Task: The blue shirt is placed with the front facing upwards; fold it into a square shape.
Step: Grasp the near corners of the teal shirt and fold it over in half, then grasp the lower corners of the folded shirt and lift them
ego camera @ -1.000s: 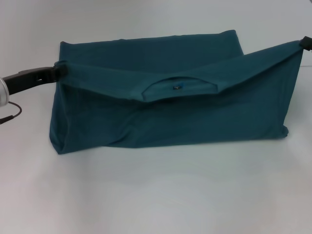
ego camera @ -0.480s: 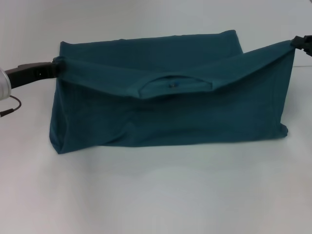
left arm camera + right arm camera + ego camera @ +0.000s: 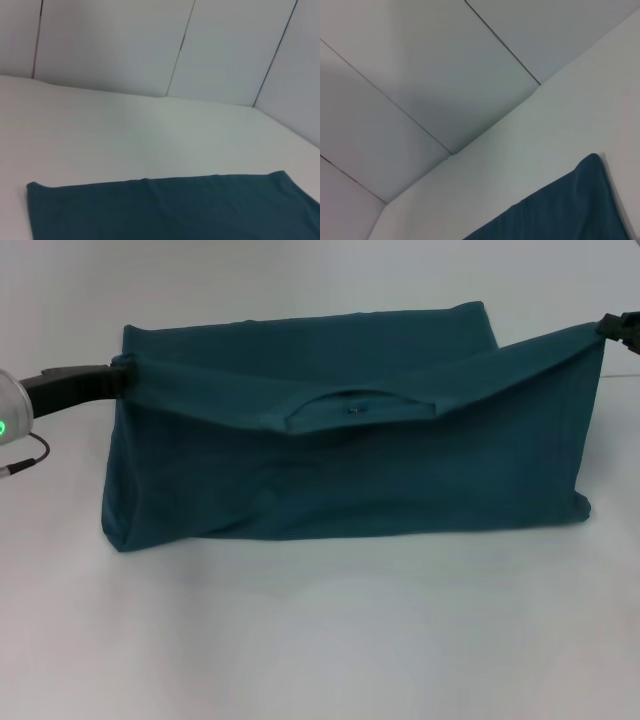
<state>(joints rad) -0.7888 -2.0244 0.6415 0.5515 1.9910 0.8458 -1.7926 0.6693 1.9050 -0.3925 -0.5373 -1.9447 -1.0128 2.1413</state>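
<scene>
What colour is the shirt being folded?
Dark teal-blue, plain on the visible side; the shirt shows best in the head view.

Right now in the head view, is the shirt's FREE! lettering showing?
No: the blue shirt shows only plain fabric and its neck opening.

a: where's the left arm?

b: at the left edge of the head view, a little above mid-height. a silver wrist segment with a green light, then the dark left gripper (image 3: 112, 380) reaching in toward the frame's centre, nearly level. a thin cable loops below the wrist.

a: and its fingers?

b: closed together on the corner of the blue shirt (image 3: 340, 470), pinching the cloth.

a: the right one?

b: only the dark tip of the right gripper (image 3: 612, 328) shows at the right edge, upper part of the frame, clamped on the shirt's raised corner. the arm itself is out of frame.
</scene>
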